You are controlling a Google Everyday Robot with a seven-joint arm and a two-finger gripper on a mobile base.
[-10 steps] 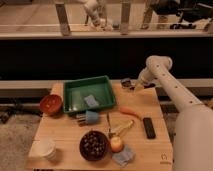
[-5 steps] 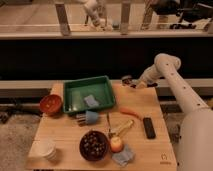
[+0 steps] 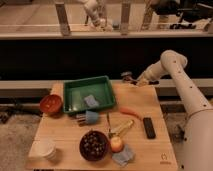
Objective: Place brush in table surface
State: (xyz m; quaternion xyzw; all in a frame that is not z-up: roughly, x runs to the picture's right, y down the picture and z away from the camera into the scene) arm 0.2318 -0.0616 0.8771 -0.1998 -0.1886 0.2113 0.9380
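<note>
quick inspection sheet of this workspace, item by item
surface: light wooden table surface, crowded with items
job's things: slim black brush lies flat mid-table beside a yellowish item
clutter: green tray holding a blue-grey piece; red bowl; dark bowl; light-blue block brush; carrot; black bar; apple; white cup
grippers: gripper above the table's far edge, right of the tray
cables: nothing seen
surroundings: railing behind, gravelly floor at left
</note>
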